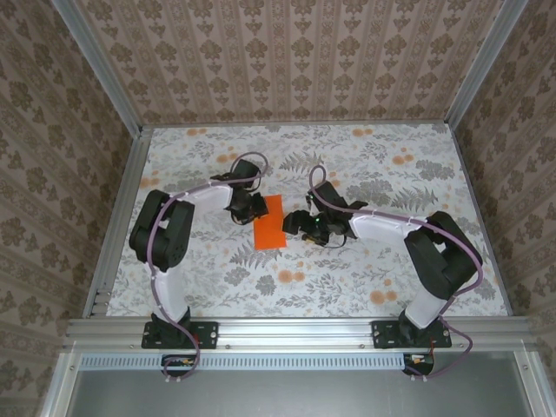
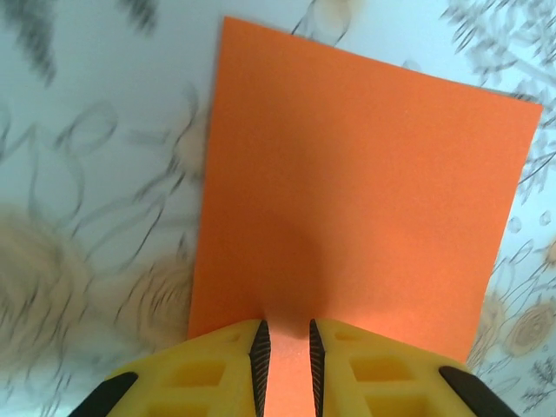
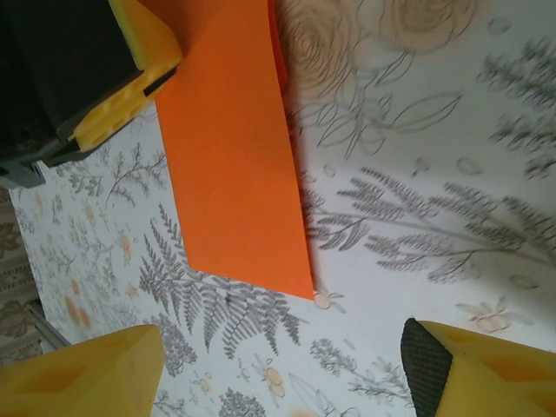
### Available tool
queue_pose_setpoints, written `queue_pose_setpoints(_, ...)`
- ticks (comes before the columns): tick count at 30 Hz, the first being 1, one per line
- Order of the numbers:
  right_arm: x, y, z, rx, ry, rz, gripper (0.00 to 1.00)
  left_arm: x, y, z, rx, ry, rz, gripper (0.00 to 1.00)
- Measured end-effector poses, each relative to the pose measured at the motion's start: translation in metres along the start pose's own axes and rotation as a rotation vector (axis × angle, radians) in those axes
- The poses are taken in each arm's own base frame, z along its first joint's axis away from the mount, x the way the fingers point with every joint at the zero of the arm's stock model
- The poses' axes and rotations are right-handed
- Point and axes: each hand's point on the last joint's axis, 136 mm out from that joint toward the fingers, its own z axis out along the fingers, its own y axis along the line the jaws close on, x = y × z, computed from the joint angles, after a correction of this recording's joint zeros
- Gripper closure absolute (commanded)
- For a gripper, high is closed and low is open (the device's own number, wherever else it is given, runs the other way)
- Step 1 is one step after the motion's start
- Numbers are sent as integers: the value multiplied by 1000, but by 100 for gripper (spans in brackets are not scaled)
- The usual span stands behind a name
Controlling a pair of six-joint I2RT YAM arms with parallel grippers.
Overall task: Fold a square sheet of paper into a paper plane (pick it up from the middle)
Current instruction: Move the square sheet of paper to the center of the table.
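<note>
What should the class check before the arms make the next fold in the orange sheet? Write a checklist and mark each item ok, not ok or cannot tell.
1. The square sheet of paper lies flat on the table: ok.
2. The sheet is already folded to a rectangle: ok. A second layer's edge peeks out in the right wrist view.
3. The left gripper is at the sheet's edge: ok. Its jaws are narrow, with orange showing between them.
4. The left gripper is actually pinching the sheet: cannot tell.
5. The right gripper is open: ok. Its fingers stand wide apart.
6. The right gripper is on the sheet: not ok. It is short of the near corner.
</note>
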Motion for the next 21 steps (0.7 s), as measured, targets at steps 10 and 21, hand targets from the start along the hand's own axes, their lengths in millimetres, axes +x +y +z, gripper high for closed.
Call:
queue_pose_setpoints(10,25,-8,24,51,70,74,44,19,23,-10,-51,-21,-91,77)
queue_pose_setpoints(21,37,-1,41,74,114,67,57,19,23,-9,-44,-27,-111,77)
